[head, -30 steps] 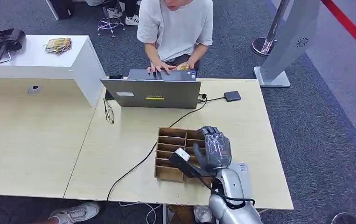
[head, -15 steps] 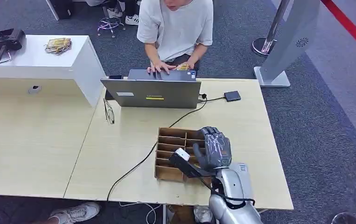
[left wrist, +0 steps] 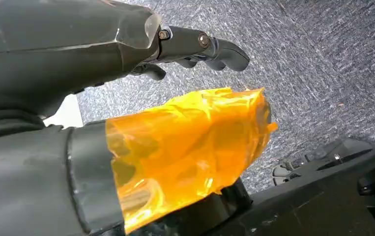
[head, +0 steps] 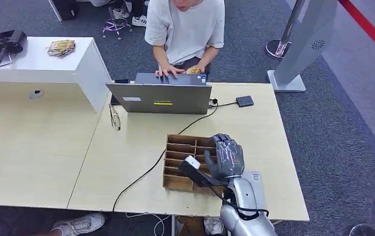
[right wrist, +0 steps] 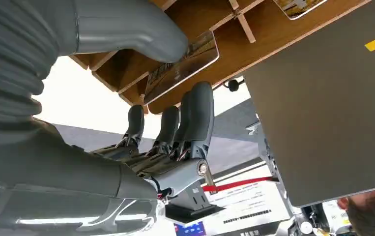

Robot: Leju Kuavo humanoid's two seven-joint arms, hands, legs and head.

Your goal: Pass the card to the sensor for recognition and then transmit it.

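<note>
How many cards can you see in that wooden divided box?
2. One card sits in a slot of the wooden box right by the right hand's thumb; another card lies in a farther slot. Others may be hidden under the hand.

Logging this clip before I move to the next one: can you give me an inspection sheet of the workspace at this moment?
Surface: pale wooden table, joined to a second one on the left.
Job's things: brown slotted wooden card box; card in a slot at the right hand's thumb; small black card reader at the far edge.
Clutter: grey laptop, folded eyeglasses.
Hands: right hand at the box, grip on card not confirmable; left hand hanging over carpet, holding nothing.
Cables: black cable across the table and over the near edge.
Surroundings: seated person typing; white counter; grey carpet.
</note>
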